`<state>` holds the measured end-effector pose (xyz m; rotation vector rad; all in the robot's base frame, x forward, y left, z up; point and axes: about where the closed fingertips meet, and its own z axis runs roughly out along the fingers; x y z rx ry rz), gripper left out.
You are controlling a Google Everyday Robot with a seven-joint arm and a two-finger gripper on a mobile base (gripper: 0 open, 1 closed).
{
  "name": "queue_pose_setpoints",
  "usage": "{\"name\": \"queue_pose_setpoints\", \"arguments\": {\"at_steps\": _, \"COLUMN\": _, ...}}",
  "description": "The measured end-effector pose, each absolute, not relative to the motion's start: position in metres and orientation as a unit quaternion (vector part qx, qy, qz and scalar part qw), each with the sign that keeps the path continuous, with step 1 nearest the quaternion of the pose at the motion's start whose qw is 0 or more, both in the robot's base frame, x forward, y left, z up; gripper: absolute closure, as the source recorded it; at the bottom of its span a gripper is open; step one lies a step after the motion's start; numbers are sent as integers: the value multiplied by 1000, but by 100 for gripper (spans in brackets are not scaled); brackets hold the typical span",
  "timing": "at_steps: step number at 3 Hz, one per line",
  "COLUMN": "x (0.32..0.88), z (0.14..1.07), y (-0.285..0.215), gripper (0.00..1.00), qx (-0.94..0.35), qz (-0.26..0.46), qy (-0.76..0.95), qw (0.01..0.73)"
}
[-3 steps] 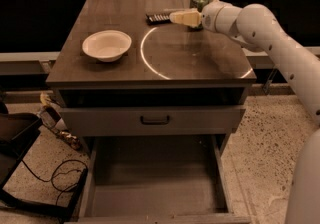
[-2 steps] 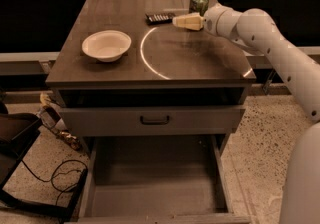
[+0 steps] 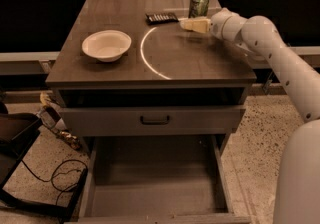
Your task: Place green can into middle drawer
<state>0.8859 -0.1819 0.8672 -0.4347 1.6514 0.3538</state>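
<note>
The green can point(image 3: 198, 3) stands upright on the back half of the cabinet top point(image 3: 200, 63), right of the middle. My gripper point(image 3: 192, 24) hangs just in front of the can's base, low over the top, pointing left, with the white arm point(image 3: 270, 43) coming in from the right. It holds nothing that I can see. Below the top there is a dark gap, then a drawer front with a handle point(image 3: 154, 119). Under that, a deep drawer point(image 3: 155, 183) is pulled far out and looks empty.
A white bowl point(image 3: 106, 45) sits on the left of the top. A flat black object point(image 3: 161, 17) lies left of the can. A bright curved line of light point(image 3: 147, 53) crosses the top. Cables and a dark bag point(image 3: 30, 158) lie on the floor at left.
My gripper has shifted a little to the right and toward the front, staying next to the can. The can and bowl have not moved on the top.
</note>
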Motion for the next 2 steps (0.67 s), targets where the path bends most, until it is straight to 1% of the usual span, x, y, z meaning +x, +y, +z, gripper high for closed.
{"name": "queue_pose_setpoints", "arguments": {"at_steps": 1, "x": 890, "z": 881, "y": -199, "gripper": 0, "qx": -185, "qz": 146, "qy": 715, "qw": 658}}
{"name": "queue_pose_setpoints", "arguments": {"at_steps": 2, "x": 893, "z": 905, "y": -213, "gripper": 18, "qx": -198, "qz": 136, "qy": 704, "qw": 668}}
